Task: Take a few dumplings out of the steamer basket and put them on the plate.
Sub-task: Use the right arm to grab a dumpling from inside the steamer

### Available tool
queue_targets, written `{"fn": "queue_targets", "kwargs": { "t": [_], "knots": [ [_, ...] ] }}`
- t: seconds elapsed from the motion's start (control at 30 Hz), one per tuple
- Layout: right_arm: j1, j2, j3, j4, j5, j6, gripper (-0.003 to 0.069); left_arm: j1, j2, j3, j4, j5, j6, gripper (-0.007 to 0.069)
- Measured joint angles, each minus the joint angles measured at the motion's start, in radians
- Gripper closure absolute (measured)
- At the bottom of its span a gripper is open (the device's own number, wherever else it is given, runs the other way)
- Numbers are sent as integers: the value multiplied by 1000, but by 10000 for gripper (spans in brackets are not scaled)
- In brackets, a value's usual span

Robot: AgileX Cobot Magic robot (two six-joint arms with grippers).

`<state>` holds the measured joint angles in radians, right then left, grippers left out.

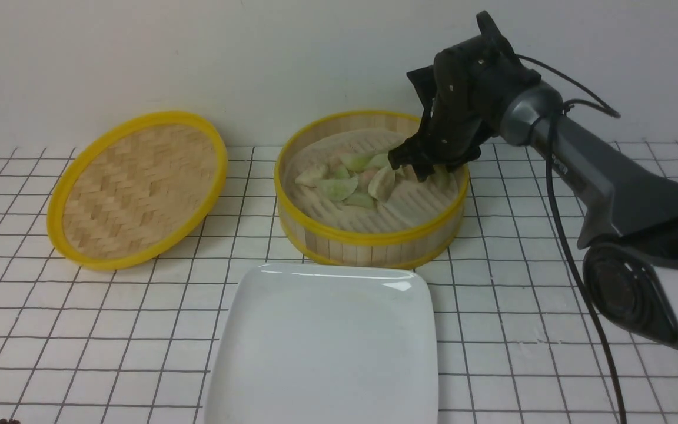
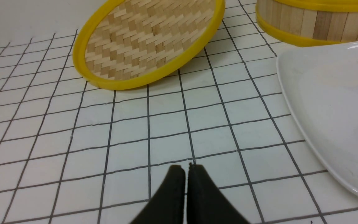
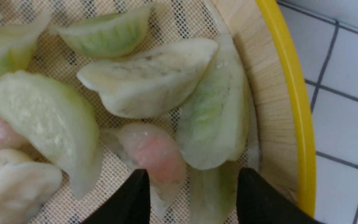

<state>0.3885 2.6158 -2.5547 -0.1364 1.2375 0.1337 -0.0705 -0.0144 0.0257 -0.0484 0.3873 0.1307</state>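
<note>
The steamer basket (image 1: 368,238) stands at the back centre and holds several dumplings (image 1: 336,187), mostly pale green. The white plate (image 1: 327,347) lies in front of it and holds nothing. My right gripper (image 1: 418,168) is down inside the basket at its right side. In the right wrist view it (image 3: 193,174) is open, its jaws astride a pinkish dumpling (image 3: 154,155) and a green dumpling (image 3: 213,193) next to the basket wall (image 3: 275,102). My left gripper (image 2: 184,169) is shut and empty above the tiled table; it is out of the front view.
The woven bamboo lid (image 1: 139,188) with a yellow rim lies tilted at the back left; it also shows in the left wrist view (image 2: 148,40). The plate's corner (image 2: 331,109) and the basket's base (image 2: 315,28) show there too. The table is white tile with dark grid lines.
</note>
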Motion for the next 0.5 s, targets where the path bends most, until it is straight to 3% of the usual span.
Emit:
{"fn": "queue_targets", "kwargs": {
  "t": [0.23,0.33,0.37,0.4,0.5],
  "knots": [
    [0,11,-5,22,-3,0,368,0,0,0,0,0,0,631],
    [-1,8,-10,21,-5,-2,519,0,0,0,0,0,0,631],
    [-1,8,-10,21,-5,-2,519,0,0,0,0,0,0,631],
    [-1,7,-10,19,-4,-2,573,0,0,0,0,0,0,631],
    [-2,-8,-6,37,3,-3,650,0,0,0,0,0,0,631]
  ]
}}
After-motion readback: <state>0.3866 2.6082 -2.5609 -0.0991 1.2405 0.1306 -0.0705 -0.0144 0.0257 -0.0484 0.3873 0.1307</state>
